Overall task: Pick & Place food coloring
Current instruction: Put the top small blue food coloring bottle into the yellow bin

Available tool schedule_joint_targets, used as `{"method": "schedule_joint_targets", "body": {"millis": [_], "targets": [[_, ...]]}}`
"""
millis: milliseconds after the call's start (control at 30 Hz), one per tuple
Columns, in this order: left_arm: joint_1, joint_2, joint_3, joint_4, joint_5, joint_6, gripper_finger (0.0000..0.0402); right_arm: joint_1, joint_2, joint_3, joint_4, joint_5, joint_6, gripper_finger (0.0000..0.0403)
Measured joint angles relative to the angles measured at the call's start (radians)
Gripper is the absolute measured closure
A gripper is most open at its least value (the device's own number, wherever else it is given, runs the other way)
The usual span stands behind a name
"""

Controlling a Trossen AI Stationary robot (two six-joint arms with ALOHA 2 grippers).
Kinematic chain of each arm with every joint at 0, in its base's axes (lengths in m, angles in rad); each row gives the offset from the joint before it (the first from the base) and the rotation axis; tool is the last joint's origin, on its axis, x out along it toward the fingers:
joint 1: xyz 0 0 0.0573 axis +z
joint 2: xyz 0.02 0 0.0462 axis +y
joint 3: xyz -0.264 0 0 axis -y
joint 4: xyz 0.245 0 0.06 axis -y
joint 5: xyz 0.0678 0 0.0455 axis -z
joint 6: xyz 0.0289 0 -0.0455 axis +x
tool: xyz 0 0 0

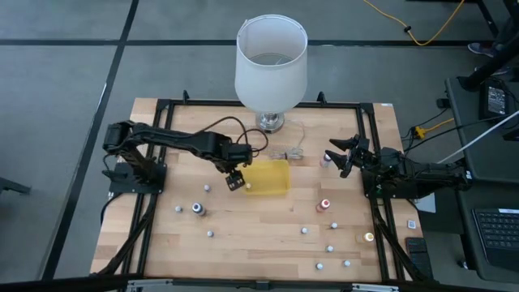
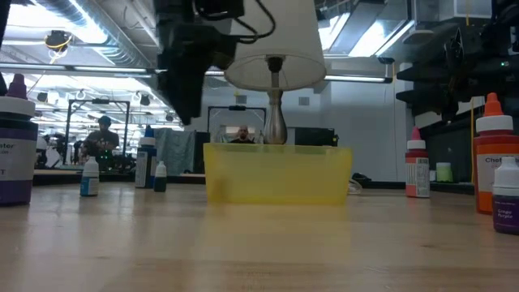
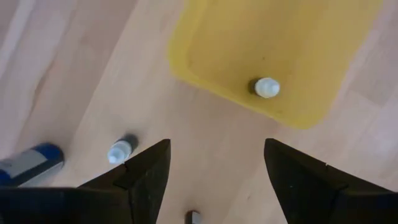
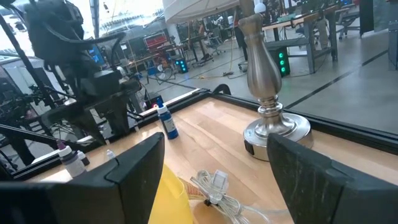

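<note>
The food coloring is several tiny bottles scattered over the wooden table, among them a blue-topped one point(image 1: 197, 209), a red-topped one point(image 1: 325, 204) and an orange-topped one point(image 1: 369, 238). One white-topped bottle point(image 3: 267, 88) stands inside the flat yellow tray point(image 1: 272, 172), near its left end. My left gripper point(image 1: 235, 180) hangs open above the table just off the tray's left edge, and its fingers point(image 3: 152, 168) hold nothing. My right gripper point(image 1: 340, 156) waits open at the table's right side, close to a small bottle point(image 1: 326, 161).
A big white lampshade point(image 1: 271, 61) on a metal base point(image 4: 267, 124) stands at the far edge, behind the tray. A clear cable point(image 1: 288, 152) lies between the lamp and the tray. A black frame point(image 1: 162, 105) rims the table. Bare wood lies in front of the tray.
</note>
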State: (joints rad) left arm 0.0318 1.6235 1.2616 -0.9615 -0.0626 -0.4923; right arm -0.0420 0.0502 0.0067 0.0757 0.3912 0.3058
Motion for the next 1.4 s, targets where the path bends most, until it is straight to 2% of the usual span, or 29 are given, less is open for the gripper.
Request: {"method": "schedule_joint_targets", "body": {"millis": [233, 500, 767, 1400], "targets": [[0.063, -0.07, -0.128, 0.016, -0.017, -0.016, 0.0151, 0.0, 0.0, 0.0, 0.0, 0.0, 0.0, 0.012], [0.121, -0.073, -0.226, 0.06, -0.03, 0.022, 0.0153, 0.0, 0.0, 0.0, 0.0, 0.0, 0.0, 0.012], [0.142, -0.073, -0.282, 0.178, -0.027, 0.051, 0.0153, 0.0, 0.0, 0.0, 0.0, 0.0, 0.0, 0.012], [0.148, -0.066, -0.37, 0.276, -0.046, 0.061, 0.0153, 0.0, 0.0, 0.0, 0.0, 0.0, 0.0, 0.012]]}}
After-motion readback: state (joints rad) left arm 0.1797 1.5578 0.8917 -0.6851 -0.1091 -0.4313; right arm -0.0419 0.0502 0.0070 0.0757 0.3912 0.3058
